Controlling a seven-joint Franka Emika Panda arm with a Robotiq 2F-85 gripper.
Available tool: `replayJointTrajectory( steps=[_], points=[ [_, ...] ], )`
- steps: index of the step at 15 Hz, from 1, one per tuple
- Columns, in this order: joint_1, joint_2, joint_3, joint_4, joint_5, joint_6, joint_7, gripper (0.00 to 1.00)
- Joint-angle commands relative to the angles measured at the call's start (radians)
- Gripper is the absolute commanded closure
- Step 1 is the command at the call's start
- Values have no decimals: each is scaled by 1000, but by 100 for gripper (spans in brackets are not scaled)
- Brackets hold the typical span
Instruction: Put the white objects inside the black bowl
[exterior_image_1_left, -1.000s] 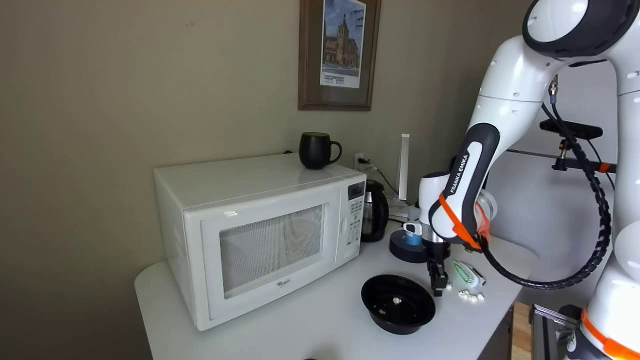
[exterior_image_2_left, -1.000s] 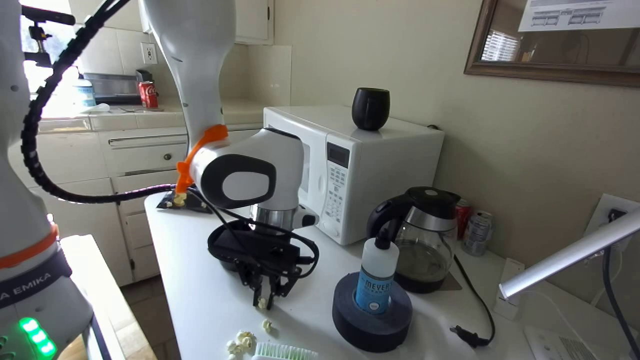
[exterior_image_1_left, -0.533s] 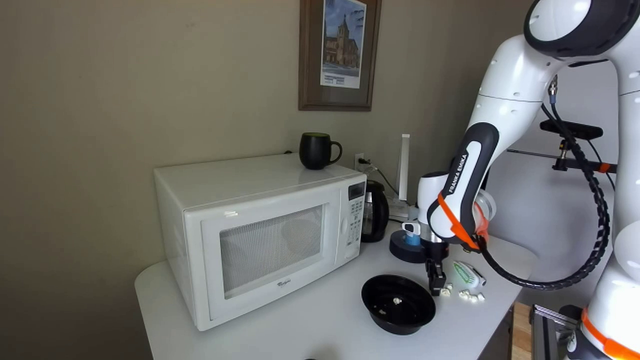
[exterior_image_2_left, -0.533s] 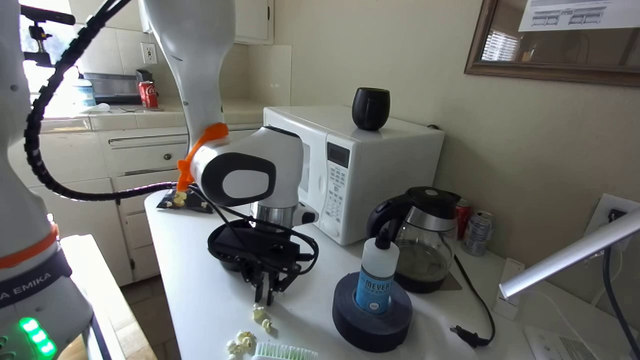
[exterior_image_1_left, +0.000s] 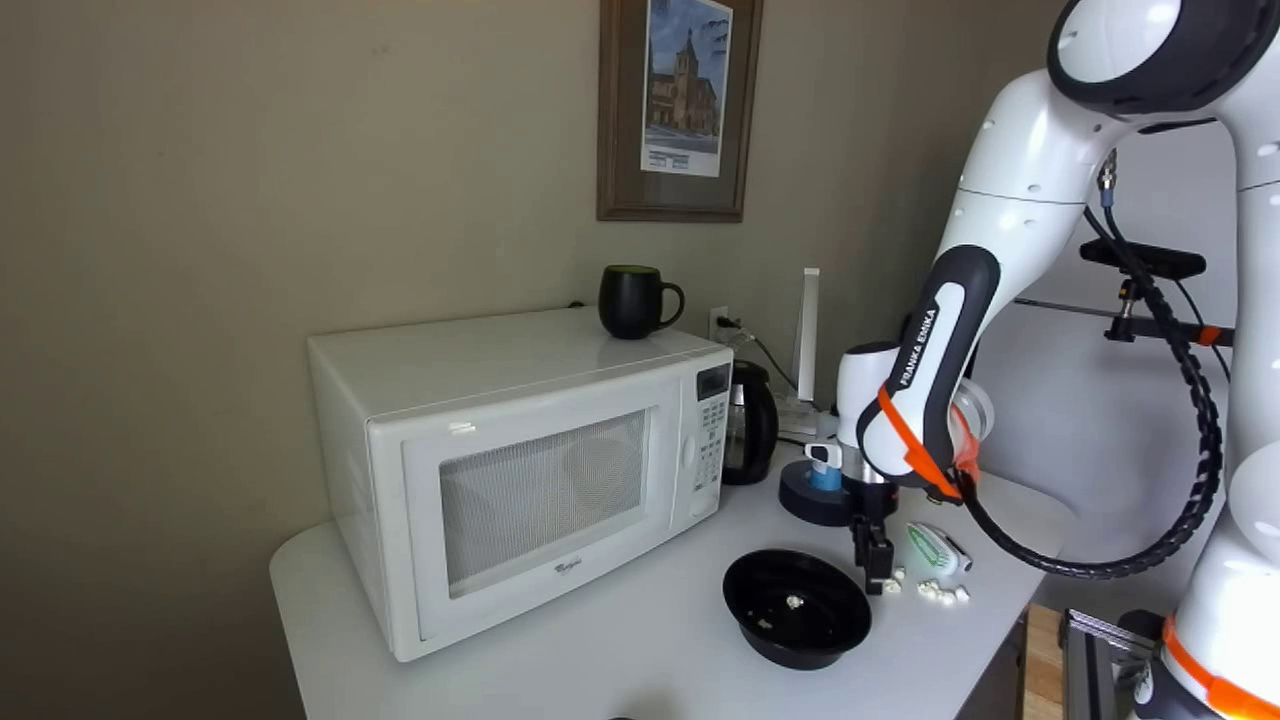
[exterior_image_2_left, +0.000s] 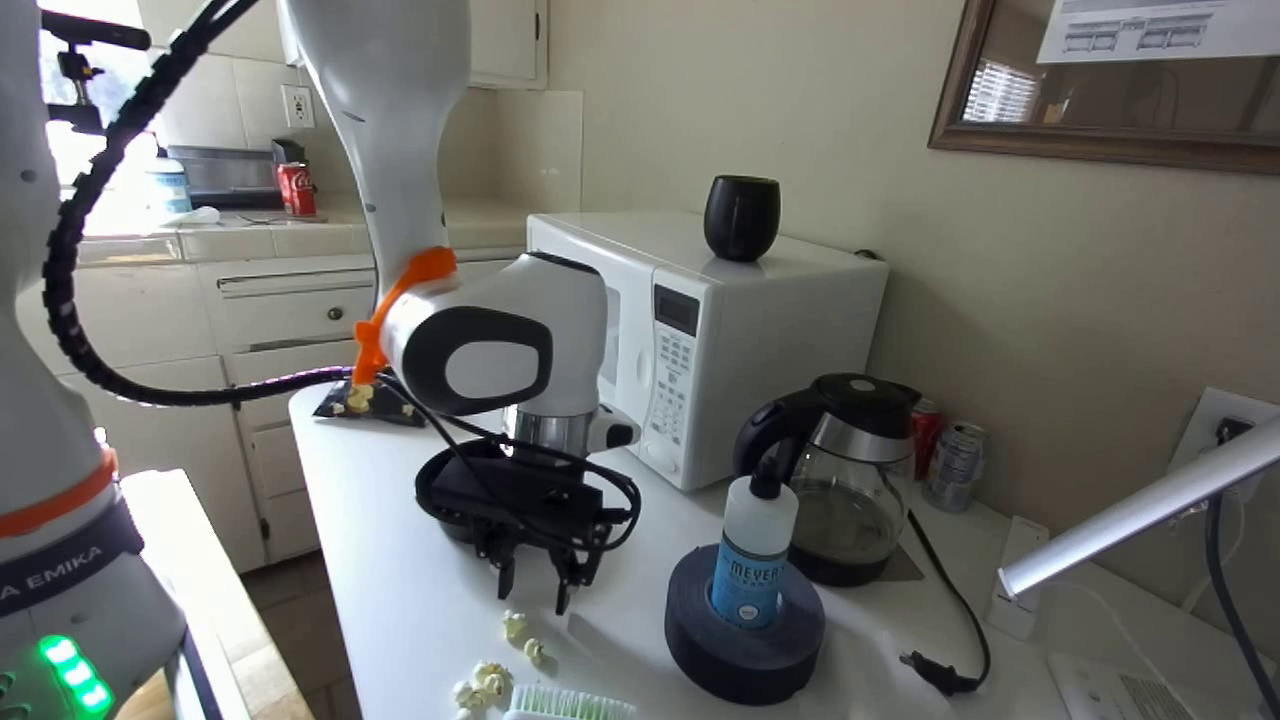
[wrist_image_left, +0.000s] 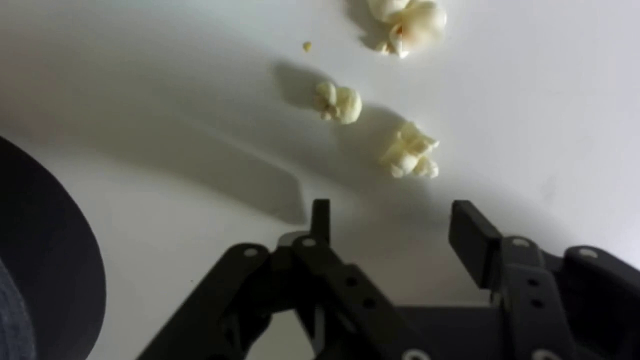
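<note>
Presently: popcorn piece (wrist_image_left: 411, 152), 1, nearest my gripper (wrist_image_left: 392, 220) (jaws spread); featherlight, crushable, I judge; pinch mid-body, lightly.

In an exterior view the gripper (exterior_image_2_left: 533, 598) partly hides the black bowl (exterior_image_2_left: 434, 500); the brush (exterior_image_2_left: 568, 704), near an edge of the tabletop (exterior_image_2_left: 390, 560), is cut off. The wrist view crops the topmost popcorn (wrist_image_left: 421, 25). In an exterior view a dark sliver (exterior_image_1_left: 622, 718) cannot be identified.

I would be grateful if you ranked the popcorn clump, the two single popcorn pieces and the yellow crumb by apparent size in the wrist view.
1. Popcorn clump, though cropped at the top
2. Lower single piece
3. Upper single piece
4. Yellow crumb
</note>
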Motion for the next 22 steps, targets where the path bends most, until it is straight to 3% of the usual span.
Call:
replayJointTrajectory(
  steps=[1,4,7,8,10,11,16,18,22],
  points=[
    [-8,7,-43,-2,-31,5,-3,10],
    [-21,11,-57,-1,-41,-1,-24,5],
    [-30,18,-50,-1,-32,-16,-38,16],
    [-27,21,-53,-2,-36,-17,-36,24],
    [-28,28,-48,-5,-33,-20,-39,30],
    [-25,32,-49,-6,-36,-18,-38,43],
    [-14,18,-54,-6,-55,-16,-36,79],
    [-7,1,-68,-25,-76,-13,-27,81],
    [-4,7,-62,-1,-81,-23,-27,74]
  ],
)
